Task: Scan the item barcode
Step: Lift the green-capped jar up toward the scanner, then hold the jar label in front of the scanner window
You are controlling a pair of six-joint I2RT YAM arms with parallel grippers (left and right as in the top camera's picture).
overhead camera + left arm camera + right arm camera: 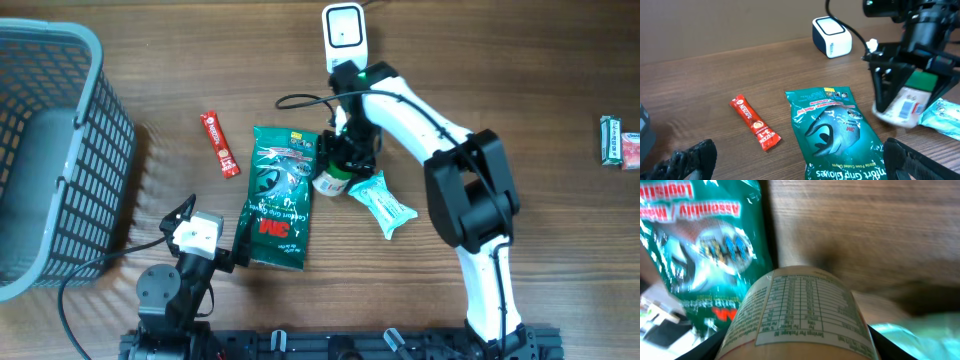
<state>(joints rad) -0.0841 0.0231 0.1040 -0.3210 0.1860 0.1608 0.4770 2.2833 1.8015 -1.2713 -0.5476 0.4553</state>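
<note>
Bottle point(905, 107) sits apparently clamped between right fingers point(879, 92); left fingers point(690, 157) spread empty; basket point(100, 180) contents unclear.

From overhead, my right gripper point(341, 168) covers most of the white green-capped plastic bottle point(331, 183). In my right wrist view that bottle runs off the bottom edge. Its table of print is too blurred to read, and my right fingers point(892, 347) show only as dark slivers flush against its flanks. The green foil glove packet point(695, 245) there is smeared and cut by the left and top edges. In my left wrist view the bottle's barcode is blurred, the pale teal plastic pouch point(942, 114) leaves at the right edge, and my left fingers point(690, 160) are cropped below. The grey plastic mesh basket point(115, 160) is cut at the left edge. The print on two small packets point(618, 142) far right is too small to read.
</note>
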